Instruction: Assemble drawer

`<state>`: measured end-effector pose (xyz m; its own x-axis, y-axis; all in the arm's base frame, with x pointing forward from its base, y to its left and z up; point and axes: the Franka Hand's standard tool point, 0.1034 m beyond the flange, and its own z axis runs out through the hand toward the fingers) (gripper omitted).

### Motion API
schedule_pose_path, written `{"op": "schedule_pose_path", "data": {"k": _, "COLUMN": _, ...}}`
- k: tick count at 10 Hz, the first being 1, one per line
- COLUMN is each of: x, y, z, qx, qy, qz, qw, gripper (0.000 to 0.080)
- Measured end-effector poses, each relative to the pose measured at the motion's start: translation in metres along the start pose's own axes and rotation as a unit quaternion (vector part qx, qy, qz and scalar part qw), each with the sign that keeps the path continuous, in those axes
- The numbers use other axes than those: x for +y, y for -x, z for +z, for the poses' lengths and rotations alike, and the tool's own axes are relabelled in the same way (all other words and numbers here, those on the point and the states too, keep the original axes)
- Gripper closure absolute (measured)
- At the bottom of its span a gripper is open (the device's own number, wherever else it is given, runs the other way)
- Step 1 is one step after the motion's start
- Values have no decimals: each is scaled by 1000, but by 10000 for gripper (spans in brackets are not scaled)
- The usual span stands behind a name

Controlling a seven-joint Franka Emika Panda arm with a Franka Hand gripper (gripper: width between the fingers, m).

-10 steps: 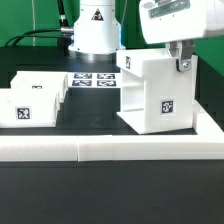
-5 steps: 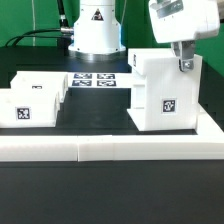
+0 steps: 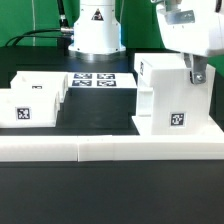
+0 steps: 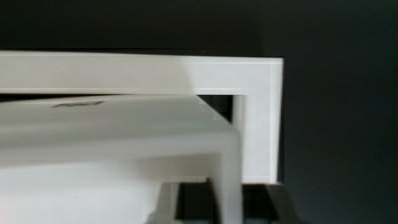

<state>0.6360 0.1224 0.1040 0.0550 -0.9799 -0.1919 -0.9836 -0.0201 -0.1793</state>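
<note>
- The casing (image 3: 170, 100) of the drawer stands upright right under the fingers, at the exterior view's right. Its foot is just beside the rail (image 3: 100, 150).
- It is a tall, plain white box, with 1 square black-and-white tag low on the face that shows.
- The gripper (image 3: 196, 74) comes down onto the casing's top edge. 1 finger (image 3: 196, 70) lies flat against the outer face and the other is hidden behind the wall, so I judge the pair to be pinching that wall.
- A hold on the top edge probably lets the arm steer the box over the table (image 3: 95, 118) without carrying its full weight. Setting it near the rail would brace it for when the trays are pushed in.
- In the wrist view the casing (image 4: 107, 150) fills the near field as a blurred white mass, and the dark fingertips show at the bottom there.
- The 2 trays (image 3: 35, 98) sit close together, well apart from the fingers, toward the exterior view's left. Neither is in the casing yet.
- The marker board (image 3: 95, 80) lies flat, further back, between trays and casing.
</note>
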Motion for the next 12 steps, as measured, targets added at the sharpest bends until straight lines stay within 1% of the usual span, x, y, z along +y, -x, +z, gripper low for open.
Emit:
{"op": "schedule_pose_path", "data": {"k": 2, "x": -11, "y": -2, "z": 5, "qx": -1, "qy": -1, "qz": 5, "qw": 1000, "gripper": 752}}
{"op": "schedule_pose_path", "data": {"k": 5, "x": -12, "y": -3, "z": 5, "qx": -1, "qy": 2, "qz": 4, "qw": 1000, "gripper": 752}}
{"op": "schedule_pose_path", "data": {"k": 7, "x": -12, "y": -3, "z": 6, "qx": -1, "qy": 1, "qz": 3, "qw": 1000, "gripper": 746}}
{"op": "schedule_pose_path", "data": {"k": 8, "x": -13, "y": -2, "z": 5, "qx": -1, "qy": 0, "qz": 1, "qw": 1000, "gripper": 542}}
{"op": "schedule_pose_path", "data": {"k": 10, "x": -16, "y": -2, "z": 3, "qx": 0, "qy": -5, "qz": -1, "qw": 1000, "gripper": 267}}
{"op": "schedule_pose_path", "data": {"k": 11, "x": -17, "y": -2, "z": 3, "qx": 0, "qy": -8, "qz": -2, "qw": 1000, "gripper": 267}}
{"op": "schedule_pose_path", "data": {"k": 12, "x": -17, "y": -2, "z": 2, "qx": 0, "qy": -8, "qz": -3, "qw": 1000, "gripper": 176}}
